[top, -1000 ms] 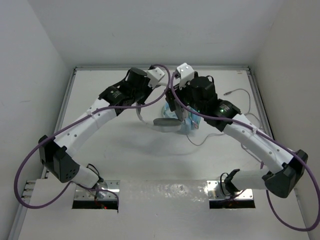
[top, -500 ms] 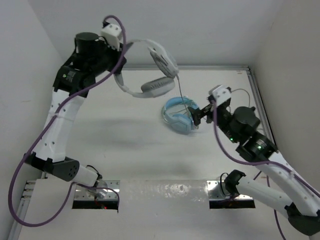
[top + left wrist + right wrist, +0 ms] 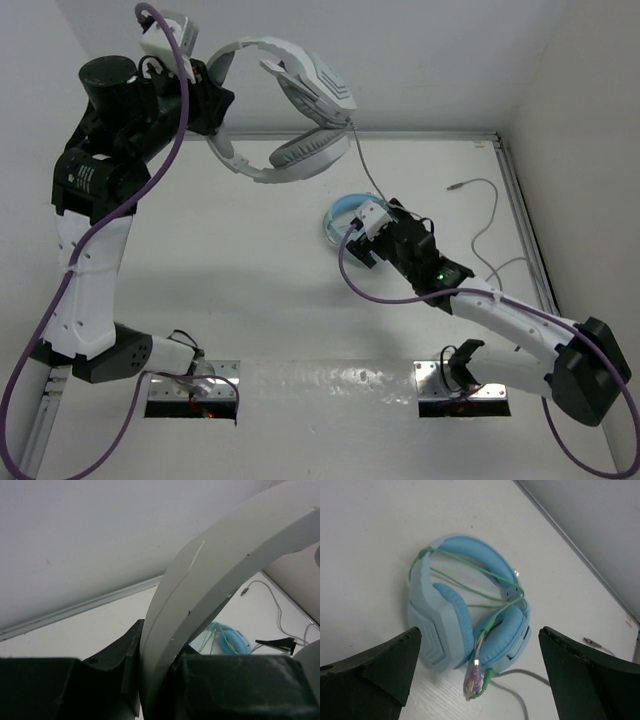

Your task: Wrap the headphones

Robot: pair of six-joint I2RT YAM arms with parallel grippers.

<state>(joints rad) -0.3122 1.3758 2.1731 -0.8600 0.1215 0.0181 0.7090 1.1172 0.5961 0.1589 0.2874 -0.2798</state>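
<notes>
The white and light-grey headphones (image 3: 290, 110) hang high above the back left of the table. My left gripper (image 3: 213, 98) is shut on their headband (image 3: 200, 595), which is clamped between the black fingers (image 3: 117, 665). Their thin grey cable (image 3: 352, 160) drops from one ear cup to the table and trails to the right (image 3: 490, 225), ending in a plug (image 3: 455, 185). My right gripper (image 3: 365, 235) is low over the table, open and holding nothing. In the right wrist view the right gripper (image 3: 480, 635) has a stretch of the grey cable (image 3: 520, 700) below it.
Light blue headphones (image 3: 345, 215) lie on the table mid-back, wrapped in a green cable (image 3: 470, 575), just in front of my right gripper. The table's raised rim (image 3: 520, 200) runs along the right and the back. White walls enclose three sides.
My left arm has lifted the white headphones up off the table and to the left. My right arm drew back, dropped low, stayed open and now faces the blue headphones.
</notes>
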